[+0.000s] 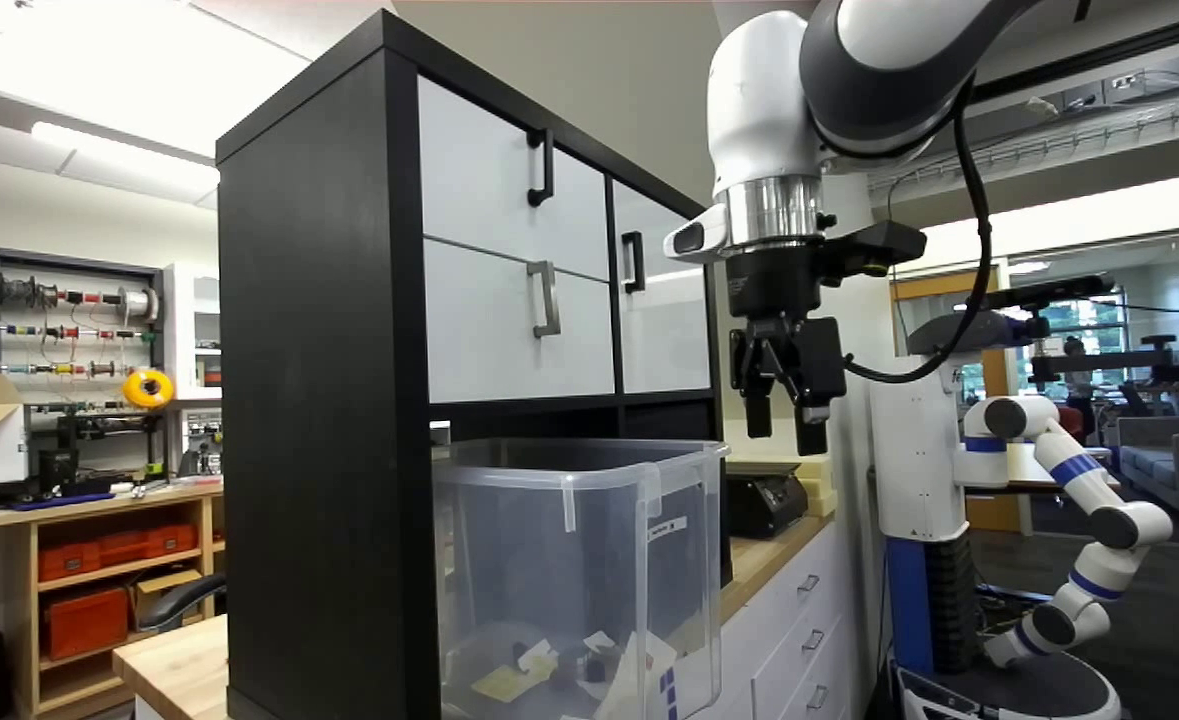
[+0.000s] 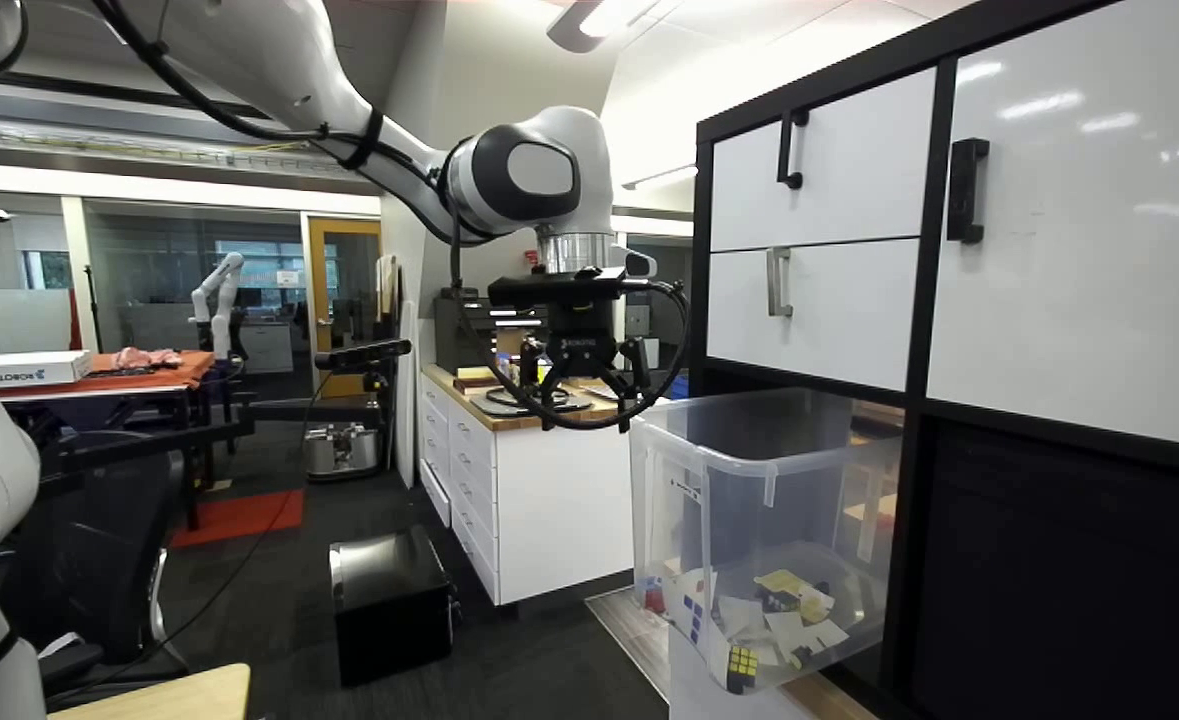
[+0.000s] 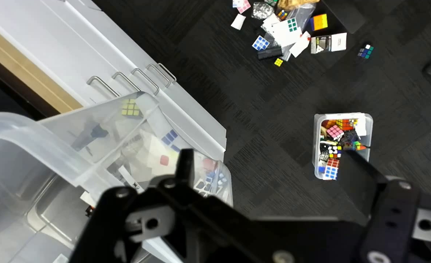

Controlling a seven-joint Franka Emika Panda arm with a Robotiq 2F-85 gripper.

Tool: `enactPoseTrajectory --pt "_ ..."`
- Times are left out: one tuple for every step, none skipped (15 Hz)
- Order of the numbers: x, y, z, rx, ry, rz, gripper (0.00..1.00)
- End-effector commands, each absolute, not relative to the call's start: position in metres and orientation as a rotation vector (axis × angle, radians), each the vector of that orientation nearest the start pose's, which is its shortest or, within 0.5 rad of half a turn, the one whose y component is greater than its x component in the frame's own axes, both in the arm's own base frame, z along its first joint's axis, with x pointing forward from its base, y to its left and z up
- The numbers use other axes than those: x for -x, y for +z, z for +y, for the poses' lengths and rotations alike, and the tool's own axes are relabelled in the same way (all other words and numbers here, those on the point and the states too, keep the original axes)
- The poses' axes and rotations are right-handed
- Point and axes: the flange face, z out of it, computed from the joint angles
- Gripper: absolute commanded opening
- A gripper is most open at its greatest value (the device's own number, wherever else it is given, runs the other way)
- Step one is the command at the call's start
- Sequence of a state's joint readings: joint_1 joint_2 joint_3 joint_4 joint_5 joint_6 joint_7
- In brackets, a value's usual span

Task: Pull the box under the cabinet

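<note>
"Since the pincer hangs so near the box, has it hold of anything?"

"Nothing: its fingers stand wide apart, clear of the plastic."

"And where's the box itself?"

"Beneath the white drawers of the cabinet, jutting out past the front edge of the counter, with a yellow-faced cube inside."

"What lies beyond that edge?"

"Dark carpet, down below, where a small tub holds puzzle cubes. Farther off stands a white robot; farther still, a yellow door."
</note>
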State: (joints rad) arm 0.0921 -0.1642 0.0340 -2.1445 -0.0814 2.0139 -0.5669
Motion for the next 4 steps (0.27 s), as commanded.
enactPoseTrajectory --pt "-0.504 0.4773 0.0504 3.053 -0.007 -1.006 1.0" --pt "-0.504 0.4759 0.054 3.028 -0.021 -1.089 1.0" --pt "-0.5044 0.4751 0.0527 3.035 -0.019 -1.067 1.0" --pt "-0.5046 0.4746 0.0525 3.039 -0.018 -1.056 1.0"
